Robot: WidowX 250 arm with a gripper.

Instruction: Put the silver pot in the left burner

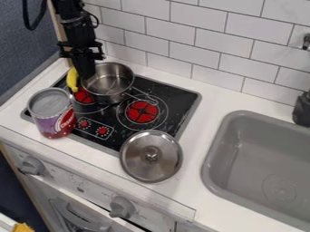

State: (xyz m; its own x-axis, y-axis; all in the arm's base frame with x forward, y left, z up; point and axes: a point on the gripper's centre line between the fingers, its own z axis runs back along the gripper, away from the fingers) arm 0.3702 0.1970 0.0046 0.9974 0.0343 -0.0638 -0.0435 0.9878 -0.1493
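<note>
The gripper [87, 72] hangs down at the left rim of the silver pot, overlapping that rim from this angle. The silver pot [111, 87] is upright and empty at the back left of the black stove top, its wire handle pointing to the lower right. Part of the red left burner [83, 95] shows at the pot's lower left; the pot covers some of that area. Whether the pot's base touches the stove cannot be made out.
A yellow banana [72, 80] lies left of the pot. A large can [52, 113] stands at the front left, a metal lid [151, 156] at the front edge. The right burner [142, 112] is uncovered. A grey sink [260, 158] is at the right.
</note>
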